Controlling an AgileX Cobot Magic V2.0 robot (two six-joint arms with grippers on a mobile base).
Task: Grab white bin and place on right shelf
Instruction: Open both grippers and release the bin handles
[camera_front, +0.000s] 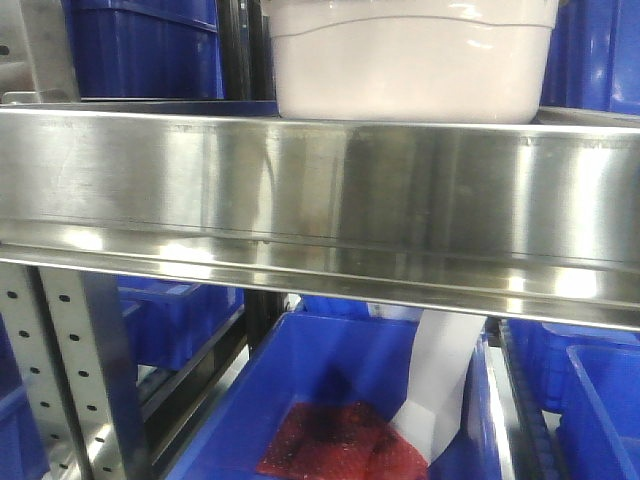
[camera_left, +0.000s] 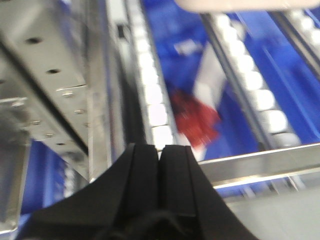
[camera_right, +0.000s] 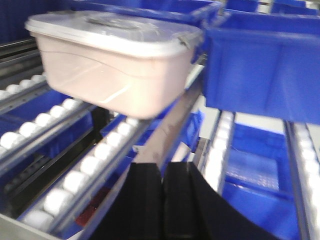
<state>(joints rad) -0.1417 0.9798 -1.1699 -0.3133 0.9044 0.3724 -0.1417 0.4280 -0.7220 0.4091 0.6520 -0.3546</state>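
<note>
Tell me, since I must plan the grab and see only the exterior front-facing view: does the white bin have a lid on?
Observer: Yes. The right wrist view shows the white bin closed by a white lid.
Operator: What does it rest on?
Observer: On tracks of white rollers, with a blue crate beside it. I cannot tell whether the two touch.
Operator: Are the hands open?
Observer: No. The left hand and the right hand each show their fingers pressed together, holding nothing.
</note>
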